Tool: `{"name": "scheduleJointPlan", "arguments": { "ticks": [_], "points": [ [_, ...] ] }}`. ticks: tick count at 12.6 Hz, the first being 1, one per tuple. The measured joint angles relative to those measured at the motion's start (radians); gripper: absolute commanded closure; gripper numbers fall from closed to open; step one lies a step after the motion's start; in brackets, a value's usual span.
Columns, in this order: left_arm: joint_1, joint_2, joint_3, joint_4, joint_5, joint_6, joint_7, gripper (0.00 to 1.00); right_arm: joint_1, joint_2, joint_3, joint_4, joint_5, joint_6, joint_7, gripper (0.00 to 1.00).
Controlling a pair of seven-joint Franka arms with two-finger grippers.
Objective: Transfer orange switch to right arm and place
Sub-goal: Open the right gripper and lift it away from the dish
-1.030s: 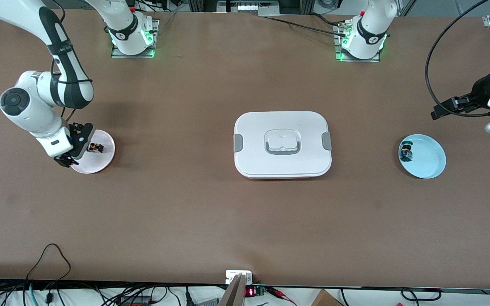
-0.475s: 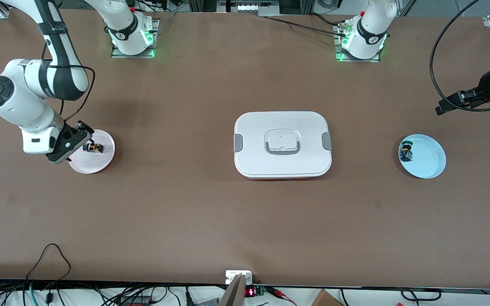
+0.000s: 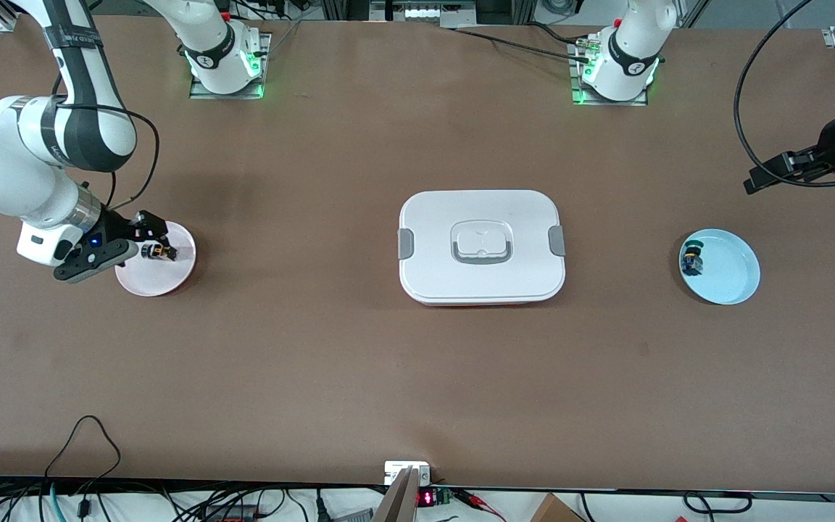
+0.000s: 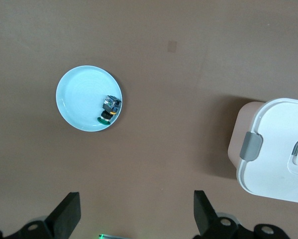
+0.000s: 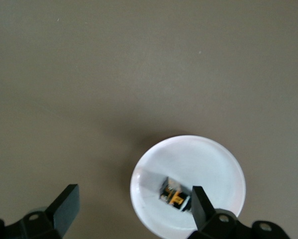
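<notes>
lifted since earlier, right gripper (image 3: 143, 239) hangs spread over stubby orange switch (image 3: 158, 251) on round glossy pink plate (image 3: 171, 279)

Table (image 3: 330, 362): you've got three stations in a row across it.
Lidded box (image 3: 481, 246): it sits mid-table, between the two plates, well apart from both.
Plate at the right arm's end (image 3: 171, 279): your orange switch (image 3: 159, 251) lies in it.
Right hand (image 3: 143, 233): you have it hanging over that plate's edge, spread wide, holding nothing.
Plate at the left arm's end (image 3: 733, 272): you see the green-capped part (image 3: 692, 261) in it, against the rim toward the box.
Left hand (image 4: 135, 211): it's spread wide over the table near that plate, nothing between the fingers.
</notes>
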Motion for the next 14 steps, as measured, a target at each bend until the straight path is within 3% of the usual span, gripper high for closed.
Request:
{"name": "scheduleJointPlan", "arguments": {
  "ticks": [4, 9, 14],
  "points": [
    [-0.001, 0.001, -0.011, 0.010, 0.000, -0.007, -0.002, 0.00, 0.068, -0.003, 0.004, 0.128, 0.000, -0.233, 0.306, 0.00],
    [-0.002, 0.001, -0.013, 0.031, -0.001, -0.044, -0.003, 0.00, 0.058, -0.011, -0.014, 0.305, -0.040, -0.402, 0.323, 0.00],
    [-0.006, 0.002, -0.027, 0.031, -0.003, -0.053, -0.003, 0.00, -0.059, -0.011, -0.032, 0.383, -0.053, -0.486, 0.371, 0.00]
  ]
}}
